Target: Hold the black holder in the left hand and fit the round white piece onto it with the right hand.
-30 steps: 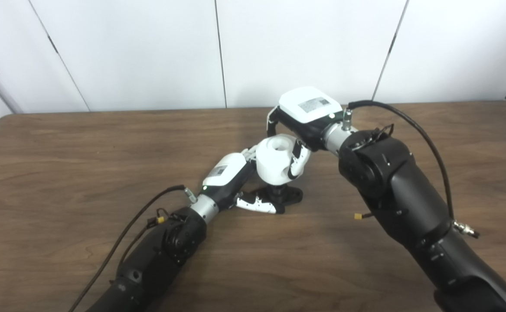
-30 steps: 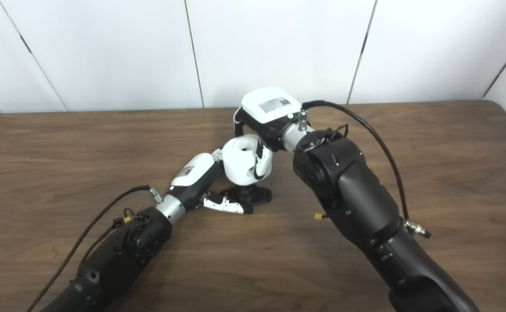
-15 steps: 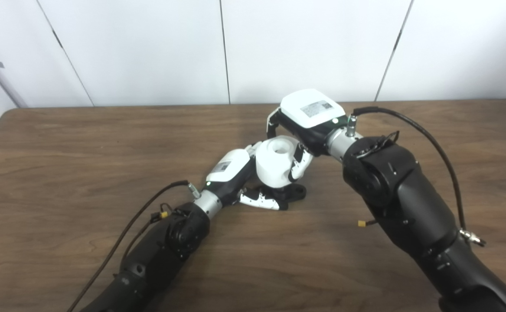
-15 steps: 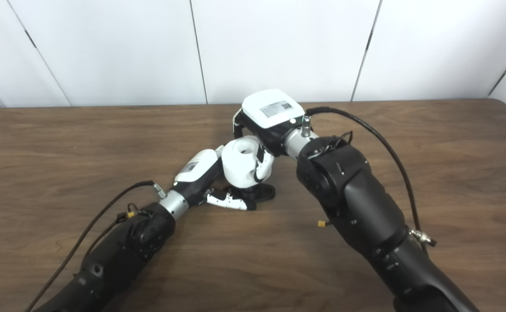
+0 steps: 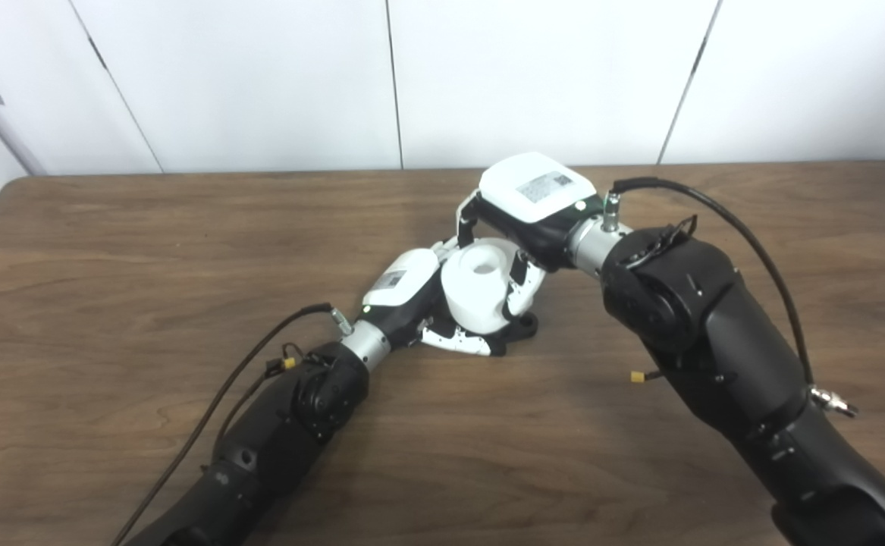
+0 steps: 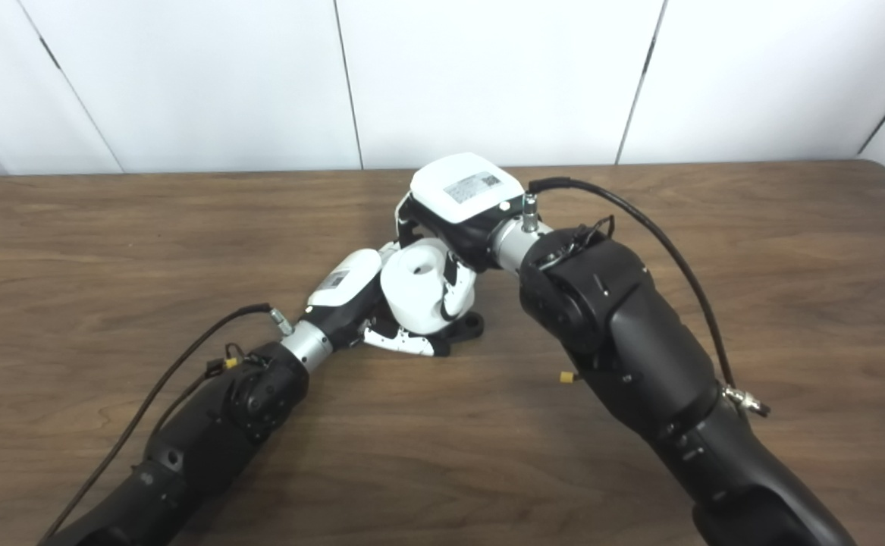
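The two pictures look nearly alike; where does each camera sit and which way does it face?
Left eye view: on the robot's head, looking down and forward at the table; shows both arms, the left hand and the right hand.
Right eye view: beside it on the head, a little to the right, facing the same way; shows the same arms and hands.
Shared: the round white piece over the black holder, with a white wall behind.

Table [image 5: 108, 250] – matt brown wood grain; round white piece [image 5: 476, 292] – smooth plastic.
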